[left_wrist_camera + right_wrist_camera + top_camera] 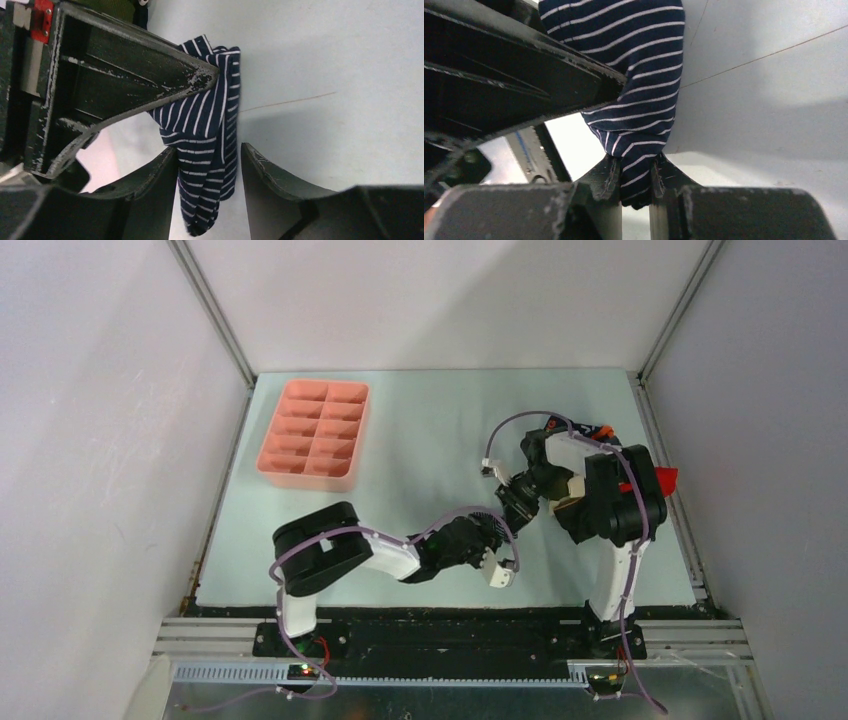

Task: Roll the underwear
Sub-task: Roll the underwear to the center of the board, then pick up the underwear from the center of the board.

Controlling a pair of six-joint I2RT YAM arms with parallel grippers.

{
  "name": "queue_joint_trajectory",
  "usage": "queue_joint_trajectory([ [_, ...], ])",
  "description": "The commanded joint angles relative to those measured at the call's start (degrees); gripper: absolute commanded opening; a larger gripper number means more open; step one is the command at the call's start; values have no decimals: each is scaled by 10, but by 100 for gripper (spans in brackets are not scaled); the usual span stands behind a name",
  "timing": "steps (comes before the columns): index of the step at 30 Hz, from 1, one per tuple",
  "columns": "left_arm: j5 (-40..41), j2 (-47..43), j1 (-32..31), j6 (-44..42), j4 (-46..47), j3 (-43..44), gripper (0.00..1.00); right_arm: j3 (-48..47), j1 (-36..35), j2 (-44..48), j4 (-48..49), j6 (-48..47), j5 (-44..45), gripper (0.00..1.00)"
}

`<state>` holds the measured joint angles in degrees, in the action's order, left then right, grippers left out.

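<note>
The underwear in hand is a navy piece with thin white stripes, bunched into a narrow hanging bundle above the table. My right gripper is shut on one end of it. My left gripper is open, one finger on each side of the bundle's lower end. Its left finger is against the cloth and a gap shows at its right finger. In the top view the two grippers meet mid-table, right above left, and they hide the cloth.
A pink compartmented tray stands at the back left. More underwear lies behind the right arm: a black-orange piece and a red one near the right edge. Both arms reach over the table from its near edge.
</note>
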<state>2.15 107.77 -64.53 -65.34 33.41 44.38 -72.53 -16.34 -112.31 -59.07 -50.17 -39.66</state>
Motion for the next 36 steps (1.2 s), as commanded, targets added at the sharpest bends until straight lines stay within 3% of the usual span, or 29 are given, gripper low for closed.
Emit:
queue_joint_trajectory([
  [1,5,34,-13,-57,-57,31,53,-21,5,-40,-99,18,-65,0],
  [8,6,66,-22,-130,-122,60,49,-68,24,-90,-162,27,-158,0],
  [10,6,67,-21,-129,-137,69,28,-75,30,-102,-173,27,-175,0],
  [14,0,63,-19,-104,-158,87,2,-75,36,-110,-178,24,-188,2],
  [16,-3,57,-14,-86,-171,97,0,-75,37,-108,-181,23,-191,8],
  [18,3,43,-11,-69,-182,102,0,-78,38,-101,-185,20,-191,27],
  [19,6,36,-8,-65,-185,100,0,-81,39,-89,-194,16,-189,46],
  [20,5,14,-5,-55,-192,98,0,-89,42,-79,-201,13,-190,54],
  [22,-4,-28,12,-33,-225,101,0,-115,52,-38,-229,6,-197,93],
  [25,-57,-109,41,19,-309,139,0,-183,84,55,-280,-1,-215,99],
  [29,-141,-172,91,95,-529,235,0,-266,180,156,-293,8,-235,100],
  [33,-210,-171,143,175,-716,366,0,-282,287,221,-256,61,-234,99],
  [36,-249,-152,199,242,-825,470,0,-270,314,257,-252,84,-207,99],
])
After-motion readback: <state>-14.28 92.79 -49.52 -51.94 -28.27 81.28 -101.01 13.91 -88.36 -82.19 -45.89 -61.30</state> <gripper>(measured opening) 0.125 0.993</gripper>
